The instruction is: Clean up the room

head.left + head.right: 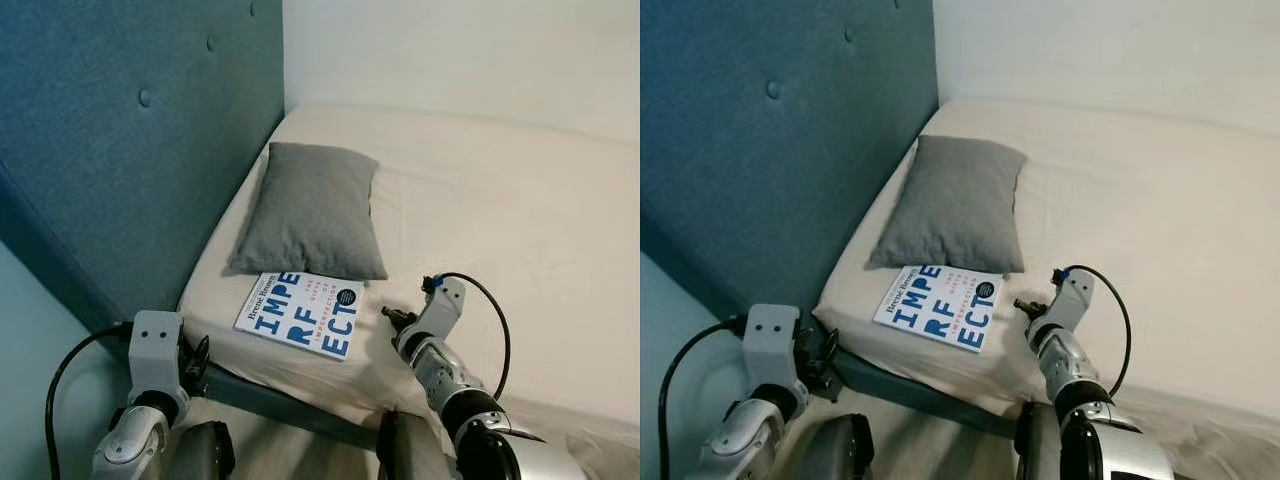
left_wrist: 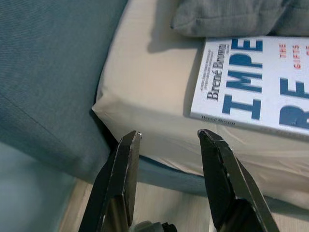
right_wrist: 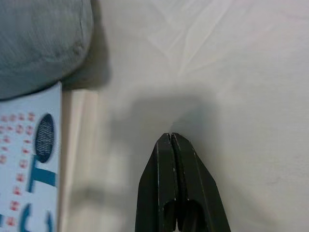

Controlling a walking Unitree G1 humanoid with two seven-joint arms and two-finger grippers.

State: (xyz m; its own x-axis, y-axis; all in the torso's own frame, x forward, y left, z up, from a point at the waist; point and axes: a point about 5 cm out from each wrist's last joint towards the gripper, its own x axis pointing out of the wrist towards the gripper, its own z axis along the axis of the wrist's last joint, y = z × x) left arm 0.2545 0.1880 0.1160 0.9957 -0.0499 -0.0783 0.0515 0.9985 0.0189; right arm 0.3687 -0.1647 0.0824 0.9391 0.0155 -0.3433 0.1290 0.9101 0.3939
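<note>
Nearest, at seven o'clock, we list the left gripper (image 2: 169, 137): fingers spread apart, holding nothing, poised off the corner of the bed (image 1: 500, 210). At five o'clock, the right gripper (image 3: 171, 137): fingers pressed together, empty, low over the cream sheet just beside the book (image 1: 300, 315). At centre, the book: white cover, blue lettering, flat near the mattress edge, its far edge touching the pillow (image 1: 312, 210). Beyond, at twelve o'clock, the grey pillow, flat on the bed. At ten o'clock, the blue buttoned headboard (image 1: 120, 140).
</note>
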